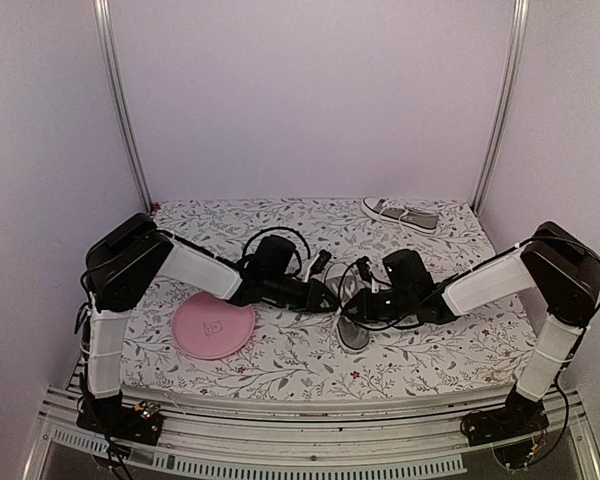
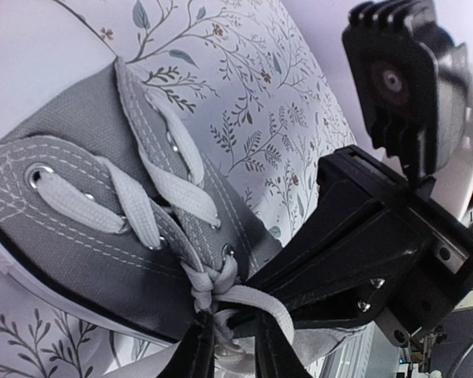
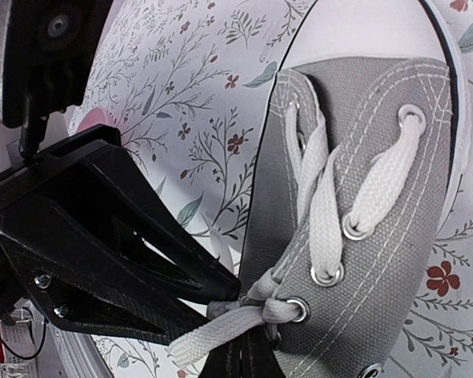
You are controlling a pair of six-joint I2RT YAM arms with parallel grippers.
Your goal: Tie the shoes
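One grey shoe (image 1: 353,334) lies at the middle of the table between my two arms. It fills the left wrist view (image 2: 79,205) and the right wrist view (image 3: 378,260). Its white lace (image 2: 154,209) is crossed into a first knot (image 2: 209,285) at the top eyelets, also seen in the right wrist view (image 3: 299,303). My left gripper (image 2: 235,346) and my right gripper (image 3: 240,358) meet at that knot from opposite sides. The right one is closed on a strand of lace, and the left one is still closing. The second shoe (image 1: 402,214) lies on its side at the back right.
A round pink plate (image 1: 213,328) lies left of the shoe, under my left arm. The table carries a floral cloth (image 1: 280,360). White walls and metal posts (image 1: 120,110) enclose the back and sides.
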